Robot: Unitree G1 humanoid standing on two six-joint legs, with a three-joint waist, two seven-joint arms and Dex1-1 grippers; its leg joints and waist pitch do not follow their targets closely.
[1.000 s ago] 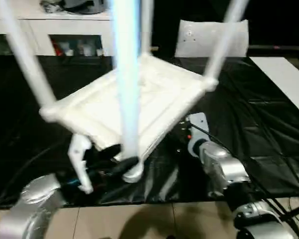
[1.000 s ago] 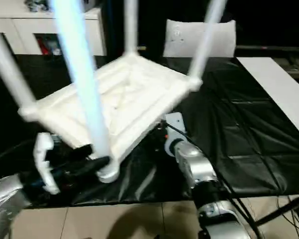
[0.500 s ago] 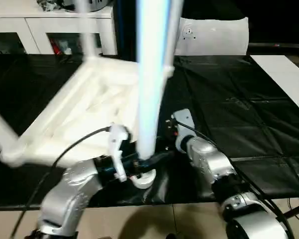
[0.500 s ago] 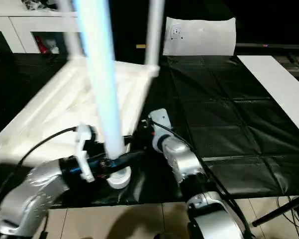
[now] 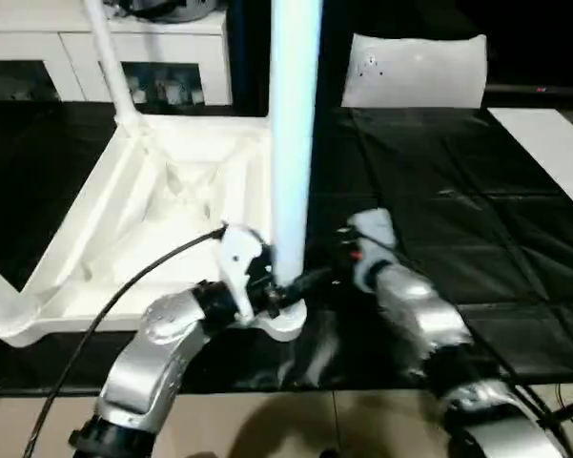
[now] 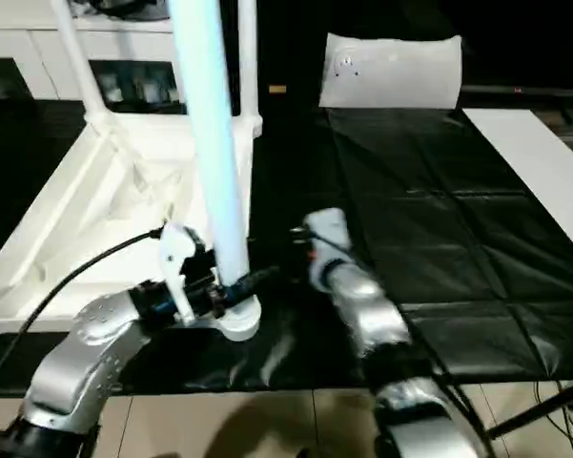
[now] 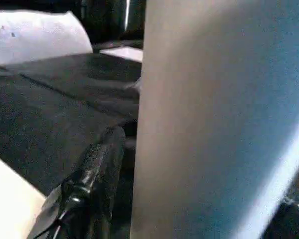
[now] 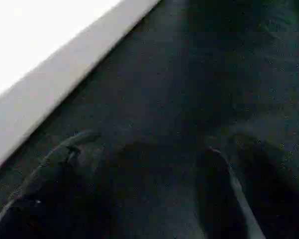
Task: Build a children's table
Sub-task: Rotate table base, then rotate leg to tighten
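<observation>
The white children's table lies upside down on the black-covered work table, ribbed underside up and legs pointing upward. My left gripper is shut on the nearest leg just above its round corner socket. In the left wrist view that leg sits between the two black fingers. My right gripper hovers open over the black cover, close to the right of that corner, with nothing between its fingers. The white top's edge runs beside it.
A white cabinet with glass doors stands behind the work table. A white sheet stands at the back and a white board lies at the far right. Beige floor tiles border the near edge. A black cable trails over my left forearm.
The children's table has swung left and settled lower on the black cover, with my left gripper still holding the near leg. The right gripper has come away from the tabletop's edge.
</observation>
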